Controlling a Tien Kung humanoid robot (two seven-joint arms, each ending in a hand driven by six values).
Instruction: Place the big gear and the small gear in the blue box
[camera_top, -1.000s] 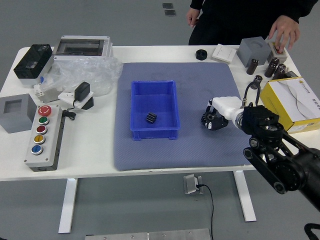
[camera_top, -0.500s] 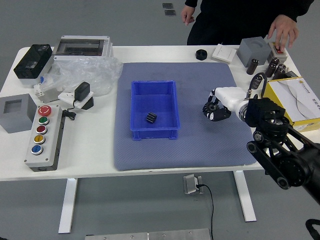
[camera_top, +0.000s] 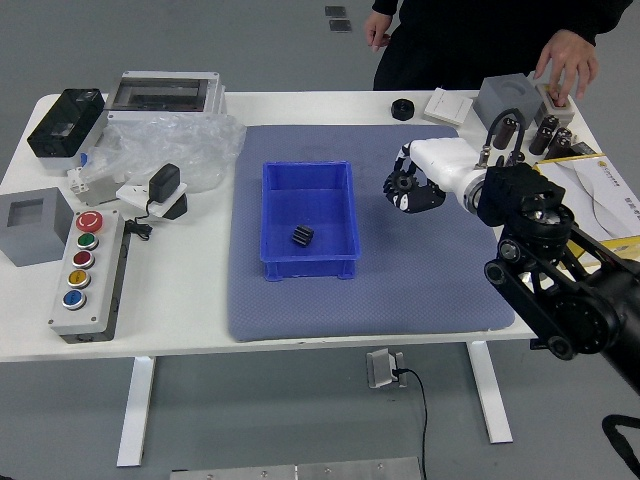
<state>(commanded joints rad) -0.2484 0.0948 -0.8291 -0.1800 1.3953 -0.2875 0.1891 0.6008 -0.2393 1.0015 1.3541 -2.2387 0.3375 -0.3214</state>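
Closed fingers of the robot's right hand (camera_top: 428, 192) are wrapped around the black big gear (camera_top: 401, 184), held over the gray mat (camera_top: 420, 285) near the right edge of the blue box (camera_top: 357, 235). The small gear (camera_top: 302, 235) is contained in the box, toward its near edge. At the surface's (camera_top: 180, 310) far right corner, a button box (camera_top: 552, 108) is touched by a person's hand (camera_top: 568, 62).

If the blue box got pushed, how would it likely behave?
The blue box looks stiff, so its straight walls should hardly flex. Being broad and low on the flat mat, it would probably slide rather than tip. The small gear inside, with bare floor around it, might shift or roll.
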